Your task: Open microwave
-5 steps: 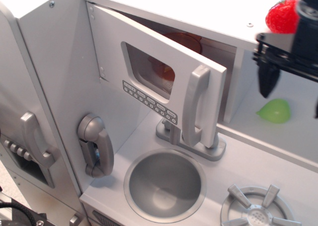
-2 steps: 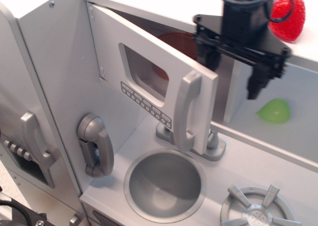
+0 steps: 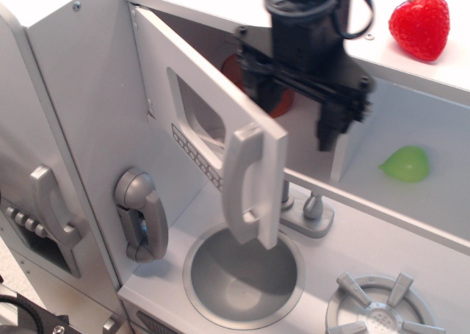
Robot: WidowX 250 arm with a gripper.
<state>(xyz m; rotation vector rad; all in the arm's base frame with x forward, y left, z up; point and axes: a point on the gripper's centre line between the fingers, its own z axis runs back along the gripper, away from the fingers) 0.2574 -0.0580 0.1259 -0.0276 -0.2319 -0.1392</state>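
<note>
- Telephone handset of grey plastic (image 3: 141, 216) hangs on the kitchen's left wall, above the round silver sink bowl (image 3: 244, 275) at the counter's front edge.
- Light grey microwave (image 3: 213, 139), built in at the back left corner, has its door swung well out over the sink; a reddish-orange object (image 3: 277, 103) sits inside.
- Black gripper (image 3: 299, 106) hangs at the cavity mouth, fingers spread, holding nothing.
- Green rounded toy (image 3: 405, 164) lies in the right-hand shelf; red strawberry (image 3: 420, 24) rests on top.

The microwave (image 3: 213, 128) door stands partly open, silver handle outward.
</note>
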